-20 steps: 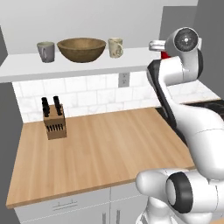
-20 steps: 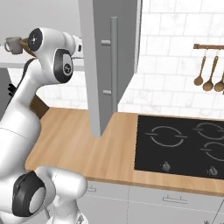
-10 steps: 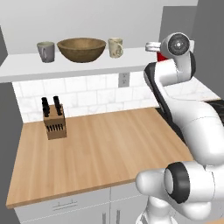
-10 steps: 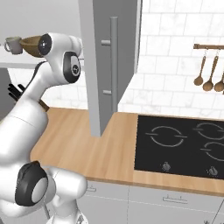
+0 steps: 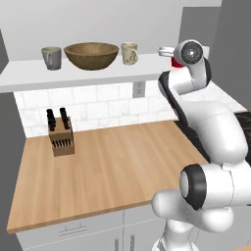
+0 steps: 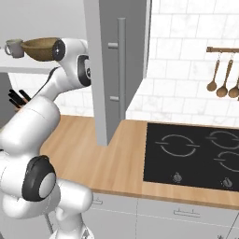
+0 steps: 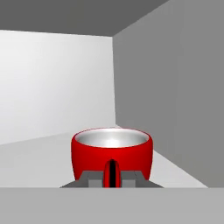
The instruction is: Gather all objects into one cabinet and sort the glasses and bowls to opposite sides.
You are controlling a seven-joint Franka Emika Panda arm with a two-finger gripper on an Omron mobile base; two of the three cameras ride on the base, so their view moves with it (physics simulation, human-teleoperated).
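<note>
Left base view runs along the white shelf (image 5: pixel 29 78): grey cup (image 5: pixel 51 57), wooden bowl (image 5: pixel 91 55), cream mug (image 5: pixel 129 53), then the red cup (image 5: pixel 175 61) at the far right, partly behind the arm's wrist. Hand view shows the gripper (image 7: pixel 112 174) with jaws nearly closed, pinching the red cup's handle, cup upright above the shelf

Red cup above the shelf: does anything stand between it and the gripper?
No. In the hand view the gripper has the red cup's handle between its jaws. The cup is held upright above the white shelf by the cabinet's grey side wall.
</note>
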